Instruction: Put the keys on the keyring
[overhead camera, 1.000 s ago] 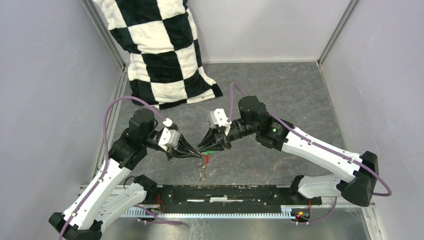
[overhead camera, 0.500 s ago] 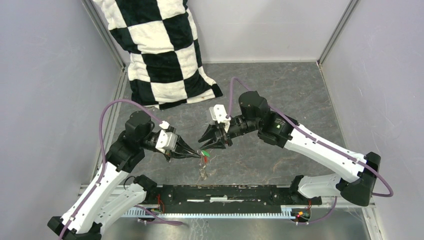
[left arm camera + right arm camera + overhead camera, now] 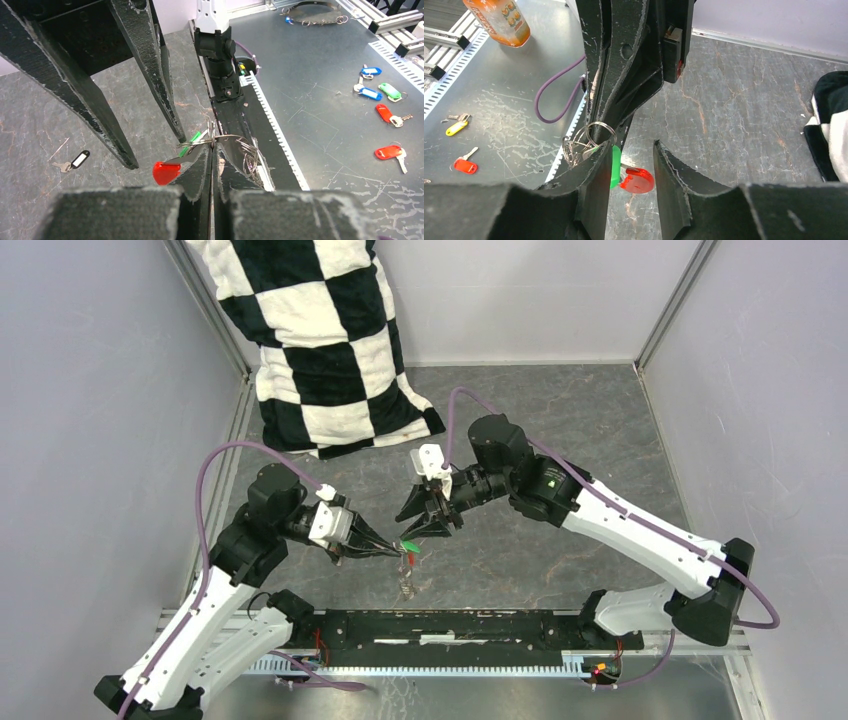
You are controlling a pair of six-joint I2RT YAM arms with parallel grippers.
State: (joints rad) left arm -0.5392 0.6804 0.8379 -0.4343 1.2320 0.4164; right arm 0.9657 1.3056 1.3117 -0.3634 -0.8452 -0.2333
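Grey marbled surface [image 3: 570, 420], pale walls, checkered cushion [image 3: 320, 340] far behind keyring [image 3: 166, 173]. Left gripper [image 3: 212, 148] fingers clamped on keyring above surface; right gripper [image 3: 632, 146] fingers apart just beside keyring; green-tagged key [image 3: 616, 167] touching keyring; black-tagged key [image 3: 75, 161] well apart, white label unreadable

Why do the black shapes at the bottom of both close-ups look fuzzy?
Left wrist view: the fingers sit too close to the lens to focus, yet the keyring is sharp. Right wrist view: same near blur. Top view: evenly lit, sharp.
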